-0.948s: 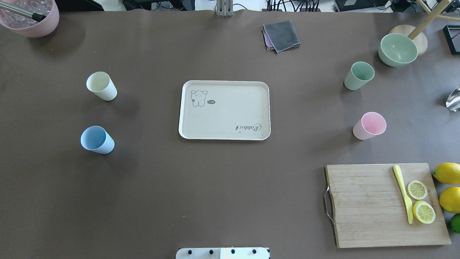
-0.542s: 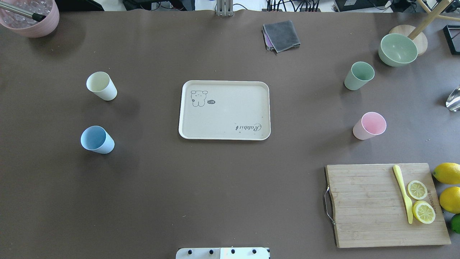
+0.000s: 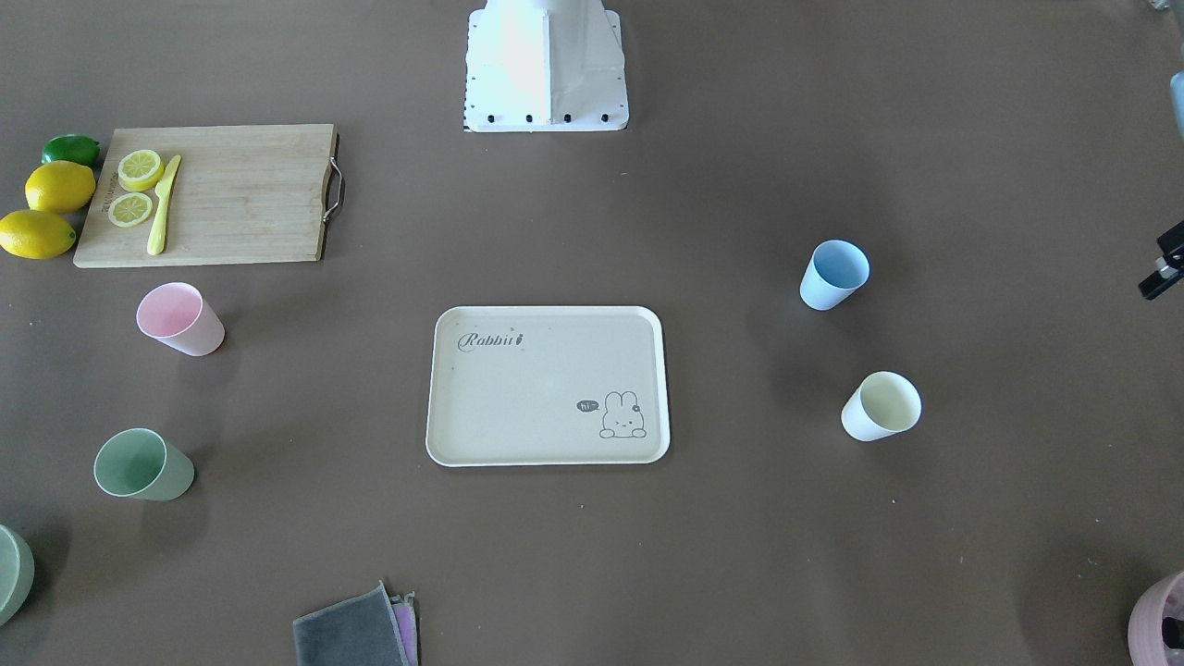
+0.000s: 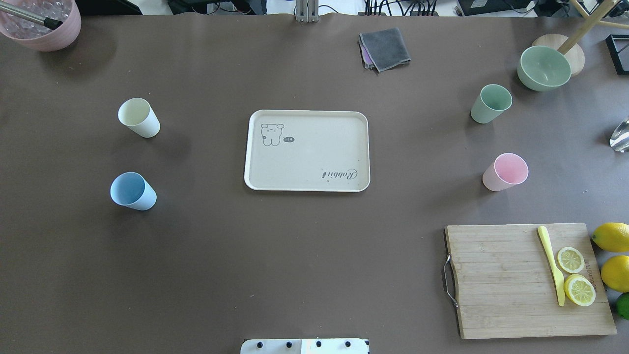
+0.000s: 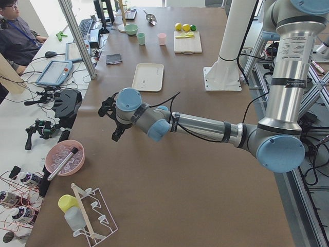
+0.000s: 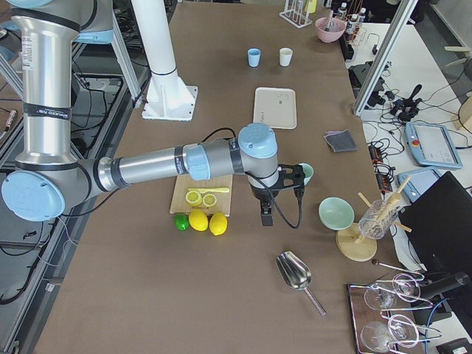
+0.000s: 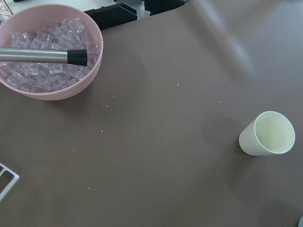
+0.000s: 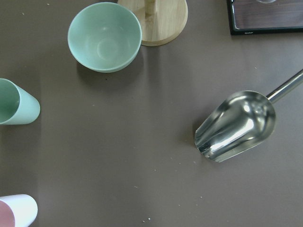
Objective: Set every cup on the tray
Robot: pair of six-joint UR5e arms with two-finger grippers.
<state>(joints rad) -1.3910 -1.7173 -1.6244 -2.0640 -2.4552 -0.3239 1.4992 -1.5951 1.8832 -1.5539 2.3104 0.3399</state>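
Note:
The cream-beige tray (image 4: pixel 314 152) lies at the table's middle with nothing on it; it also shows in the front view (image 3: pixel 546 388). The cream-yellow cup (image 4: pixel 139 117) and light blue cup (image 4: pixel 132 191) stand upright to its left. The sage green cup (image 4: pixel 490 103) and pink cup (image 4: pixel 504 171) stand to its right. My left gripper (image 5: pixel 115 131) hovers beyond the table's left part, with the cream cup (image 7: pixel 267 134) in its wrist view. My right gripper (image 6: pixel 267 212) hovers near the green cup (image 8: pixel 16 101). I cannot tell whether either is open or shut.
A wooden cutting board (image 4: pixel 526 280) with lemon slices and a yellow knife lies front right, whole lemons beside it. A green bowl (image 4: pixel 544 67), a metal scoop (image 8: pixel 235 125), a grey cloth (image 4: pixel 385 48) and a pink bowl of ice (image 4: pixel 42 24) stand around the edges.

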